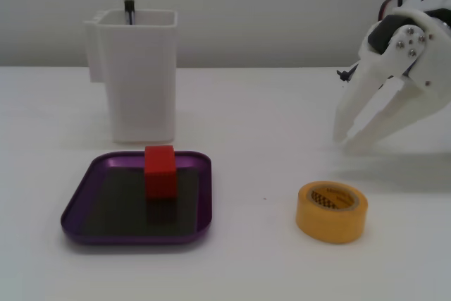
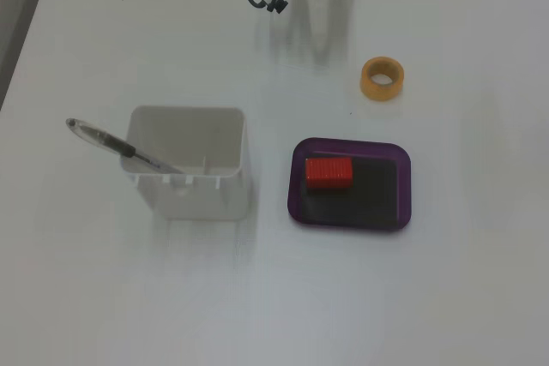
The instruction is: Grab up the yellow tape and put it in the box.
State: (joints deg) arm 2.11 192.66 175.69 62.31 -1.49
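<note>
One fixed view sits above the container's rim and looks slantwise down across the table [image 1: 246,103] toward a pale wall. It stands close: the box [image 1: 81,206] lies in the foreground left, the tape [image 1: 331,211] right, the container [image 1: 139,75] behind, the gripper [image 1: 345,139] at the right edge. The other fixed view hangs high and looks almost straight down from farther off, with the arm's side at its top edge. Both share the box [image 2: 296,179], tape [image 2: 382,79], container [image 2: 190,199], pen [image 2: 111,143] and cube [image 2: 329,173]; the high view is turned about a quarter turn from the other.
</note>
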